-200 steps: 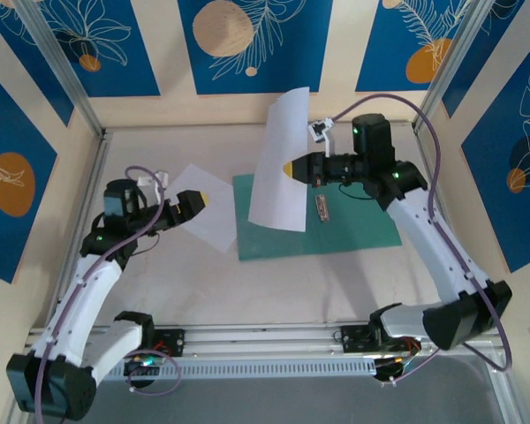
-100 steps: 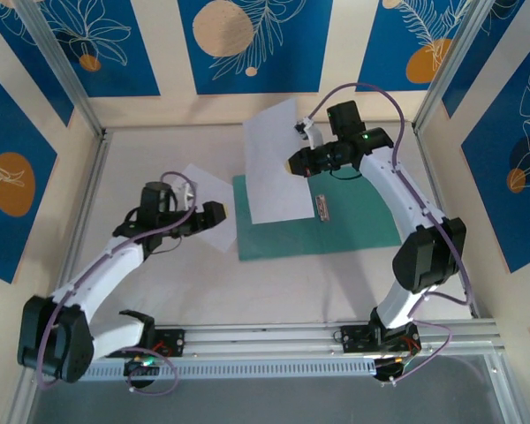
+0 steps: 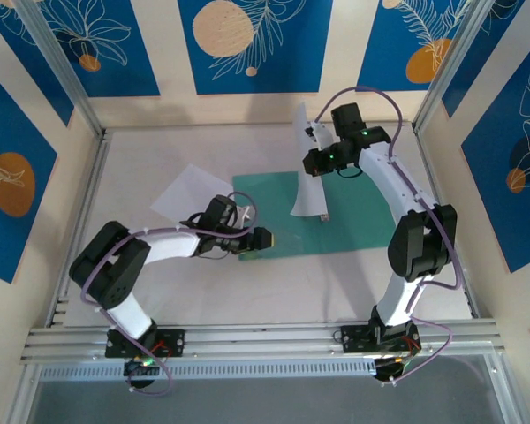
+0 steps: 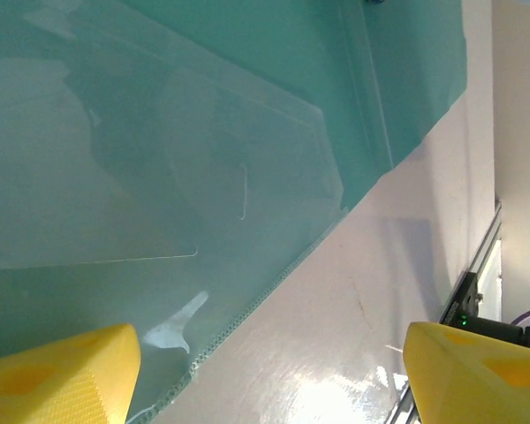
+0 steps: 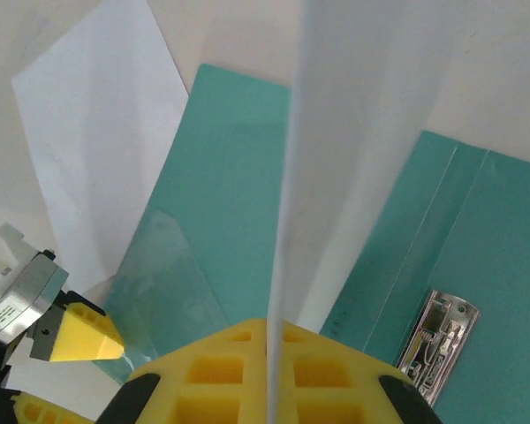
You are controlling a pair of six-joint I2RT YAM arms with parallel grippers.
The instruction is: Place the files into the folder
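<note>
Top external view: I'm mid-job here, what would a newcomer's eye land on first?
Most likely the white sheet held nearly upright by the right gripper, which is shut on it, above the open teal folder at mid-table. Next comes the left gripper, jaws open, low at the folder's near-left corner. The second sheet lies flat on the table to the folder's left.

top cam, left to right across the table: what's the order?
loose white sheet → left gripper → held-up white sheet → bare right leaf of the folder
</note>
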